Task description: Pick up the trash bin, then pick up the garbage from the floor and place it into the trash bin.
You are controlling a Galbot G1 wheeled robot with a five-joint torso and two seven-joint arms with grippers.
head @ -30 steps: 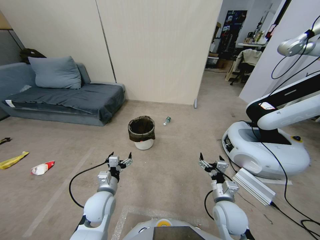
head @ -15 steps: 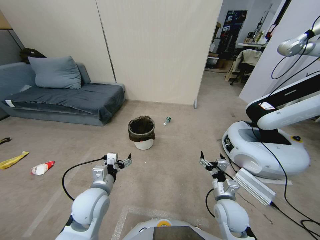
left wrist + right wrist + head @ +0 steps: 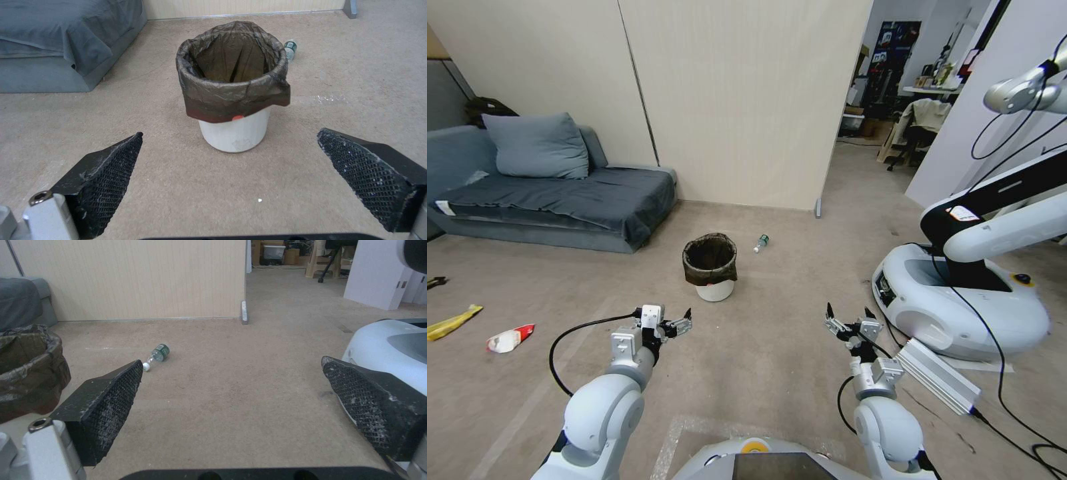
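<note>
I am holding the left tool (image 3: pixel 668 319), jaws apart, short of the upright bin (image 3: pixel 710 265) standing straight ahead, nearer it than the right tool (image 3: pixel 847 318), also spread.

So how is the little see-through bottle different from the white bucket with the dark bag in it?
The small clear plastic bottle lies on its side; the round white plastic trash bin stands upright. The bottle is far smaller than the bin. The bottle wears a white cap, while the bin is open on top, lined with a dark bag folded over its rim. Both sit on the beige carpet, close together but apart, untouched by either gripper.
</note>
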